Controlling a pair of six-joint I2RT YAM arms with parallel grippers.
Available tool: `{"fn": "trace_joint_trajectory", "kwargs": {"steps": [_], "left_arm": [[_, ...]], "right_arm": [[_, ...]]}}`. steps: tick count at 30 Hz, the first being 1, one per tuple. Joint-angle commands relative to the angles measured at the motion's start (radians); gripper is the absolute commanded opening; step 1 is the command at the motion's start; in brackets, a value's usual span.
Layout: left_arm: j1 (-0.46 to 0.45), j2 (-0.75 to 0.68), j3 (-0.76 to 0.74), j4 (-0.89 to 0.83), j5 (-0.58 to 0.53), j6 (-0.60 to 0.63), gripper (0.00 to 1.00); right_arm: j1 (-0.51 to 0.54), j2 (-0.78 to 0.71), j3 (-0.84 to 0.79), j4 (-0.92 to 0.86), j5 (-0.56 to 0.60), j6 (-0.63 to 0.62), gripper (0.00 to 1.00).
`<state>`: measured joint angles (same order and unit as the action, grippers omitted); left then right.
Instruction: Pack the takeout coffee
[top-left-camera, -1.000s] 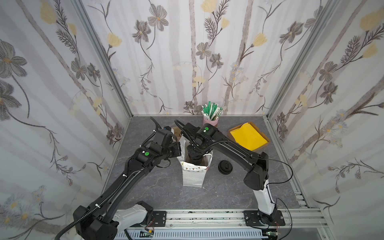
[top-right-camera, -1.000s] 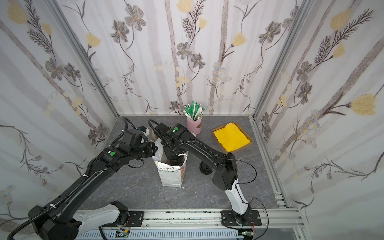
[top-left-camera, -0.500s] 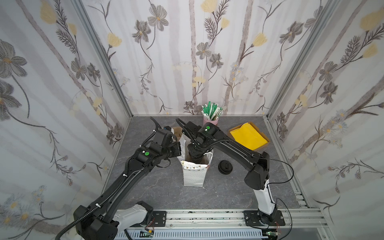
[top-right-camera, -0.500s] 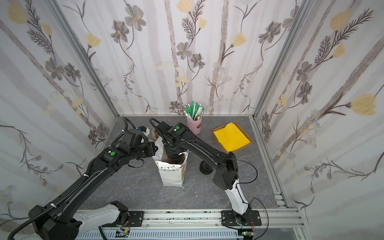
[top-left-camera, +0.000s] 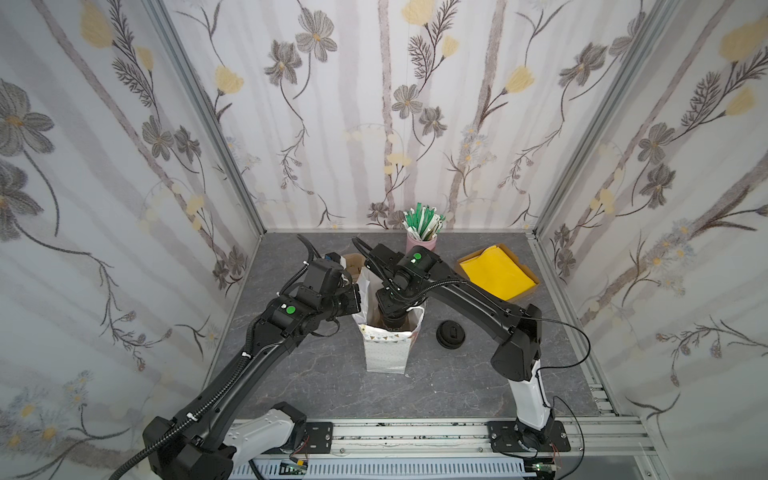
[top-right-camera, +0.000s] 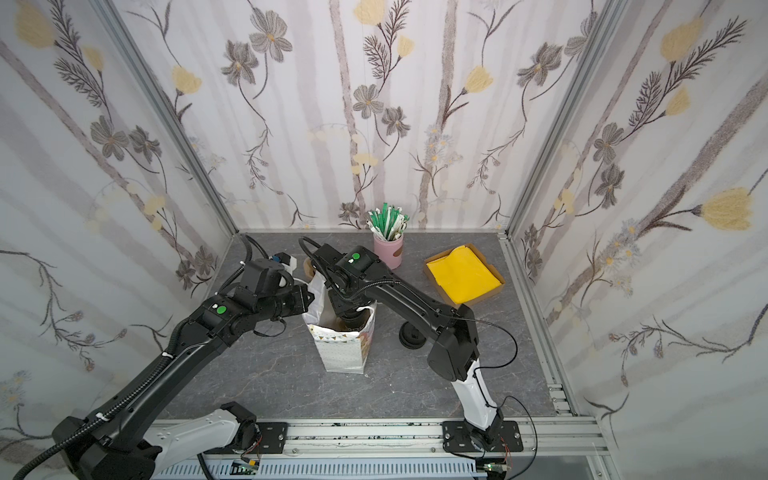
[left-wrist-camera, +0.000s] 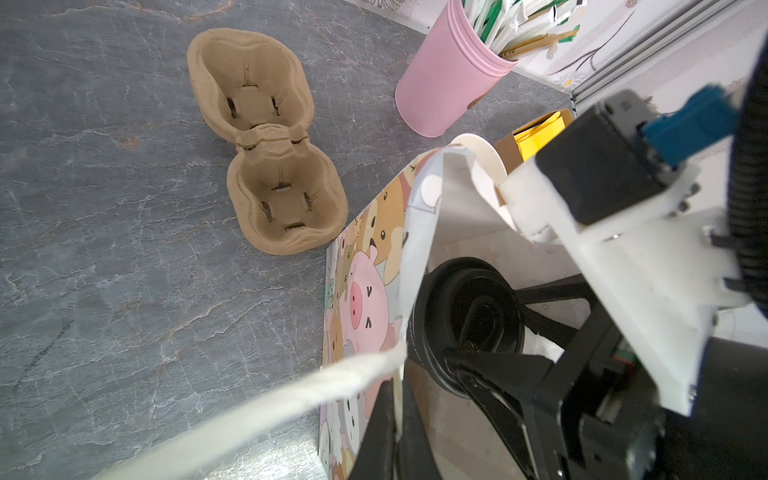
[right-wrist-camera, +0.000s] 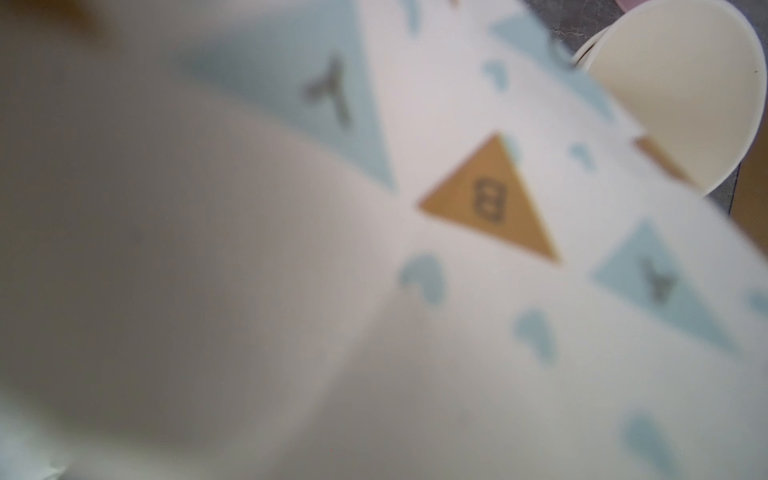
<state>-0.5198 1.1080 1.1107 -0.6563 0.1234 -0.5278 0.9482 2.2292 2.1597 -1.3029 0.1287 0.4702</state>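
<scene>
- Down inside the paper bag (top-left-camera: 384, 349), below its rim: the takeout coffee (left-wrist-camera: 469, 316), upright, black domed lid up; cannot tell whether resting on the bag's floor.
- Closed around it near the lid's edge: the right hand (top-left-camera: 394, 321), set in from above the bag.
- Pinched shut on the bag's wall beside the rope handle (left-wrist-camera: 291, 395): the left hand (top-left-camera: 358, 300), holding the mouth open.
- Probably light if empty, heavier and sloshing if filled; cannot tell which through the lid.
- Thin paper wall, likely to dent under a hard squeeze; smooth plastic lid, likely to slip or pop off.
- Best taken on the stiffer ring just under the lid, from two sides, kept level.
- Outside the bag, behind its far wall: lidless paper cups (right-wrist-camera: 673, 91) and a pulp carrier (left-wrist-camera: 266, 158); off its right-arm side, a loose black lid (top-left-camera: 451, 333).
</scene>
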Motion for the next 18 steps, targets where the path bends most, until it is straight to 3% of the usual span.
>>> {"fn": "trace_joint_trajectory", "kwargs": {"steps": [1, 18], "left_arm": [[0.001, -0.004, -0.001, 0.004, -0.029, -0.004, 0.00], [0.006, -0.004, 0.002, 0.005, -0.025, 0.010, 0.00]], "right_arm": [[0.004, -0.014, -0.001, -0.001, -0.007, 0.000, 0.29], [0.014, -0.009, -0.004, -0.007, -0.009, 0.016, 0.30]]}}
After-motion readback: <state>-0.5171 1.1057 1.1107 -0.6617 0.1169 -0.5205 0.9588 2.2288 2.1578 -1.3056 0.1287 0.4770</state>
